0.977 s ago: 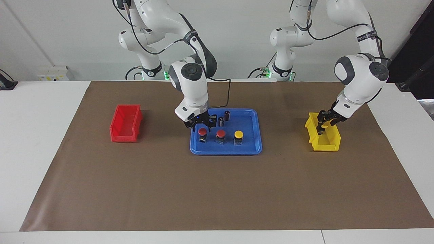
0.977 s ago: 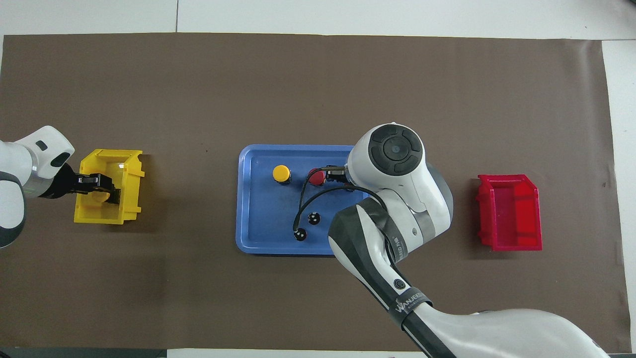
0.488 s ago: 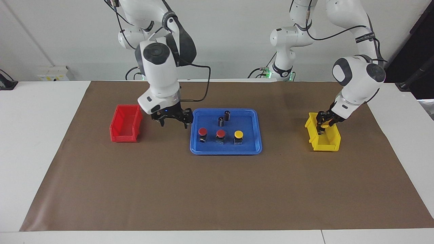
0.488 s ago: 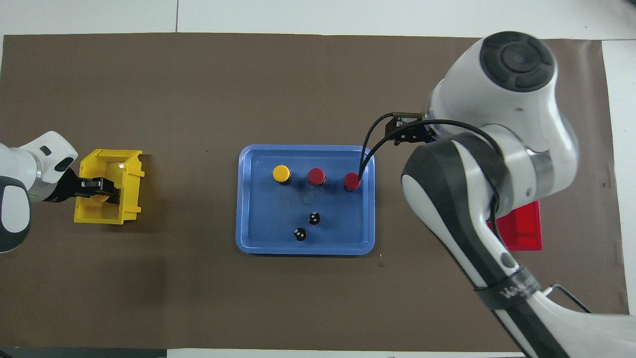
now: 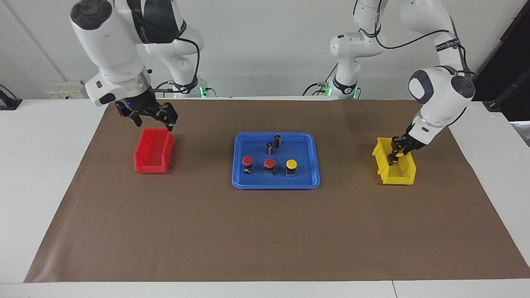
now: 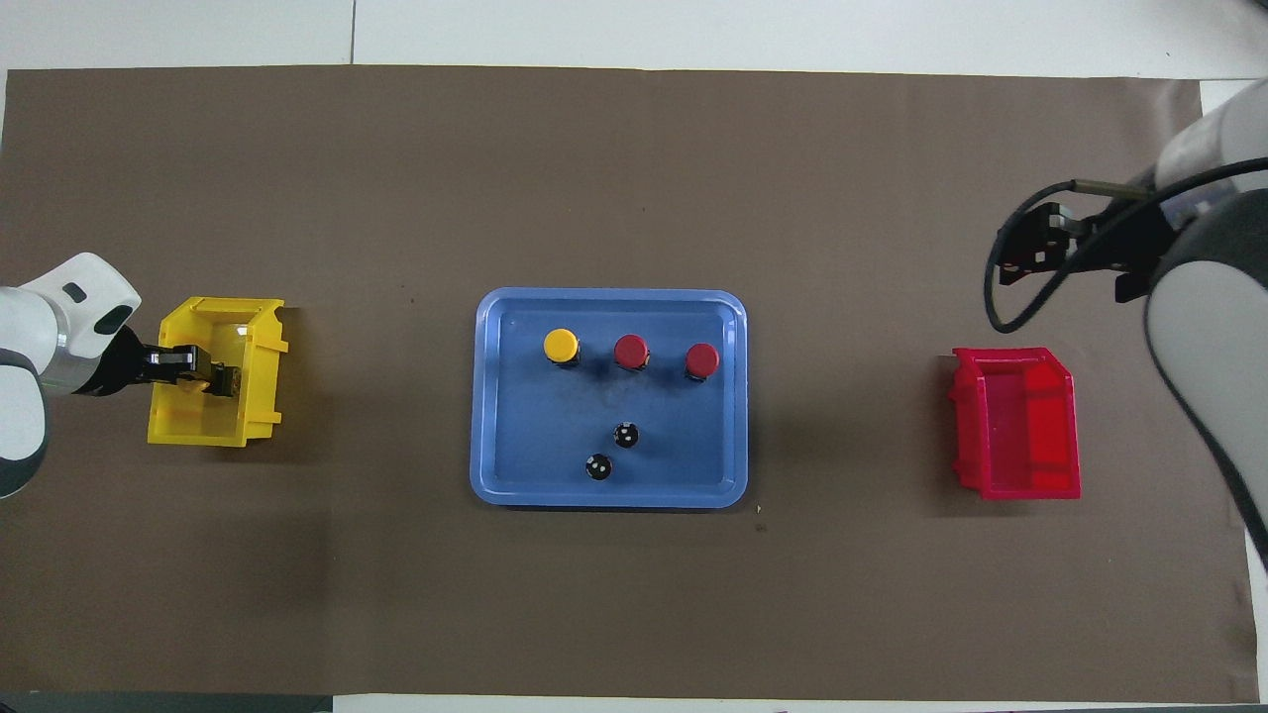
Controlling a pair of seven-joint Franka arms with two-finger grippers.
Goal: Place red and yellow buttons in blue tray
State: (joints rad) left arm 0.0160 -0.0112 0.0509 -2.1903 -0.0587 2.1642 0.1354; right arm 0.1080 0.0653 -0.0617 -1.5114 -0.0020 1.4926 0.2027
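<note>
While my left hand [image 5: 395, 156] sits down in the yellow bin [image 5: 403, 174], clamped on a yellow button [image 6: 210, 379], my right hand [image 5: 151, 118] hovers spread wide and empty over the red bin [image 5: 153, 155]. Three buttons [image 5: 269, 164] stand in the blue tray [image 5: 308, 182], toward six o'clock in the facing view.

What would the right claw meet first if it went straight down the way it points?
Probably the red bin: the right claw hangs open above the bin's edge farthest from the robots, pointing down. Depth is unclear, so it might meet the brown mat beside it.
</note>
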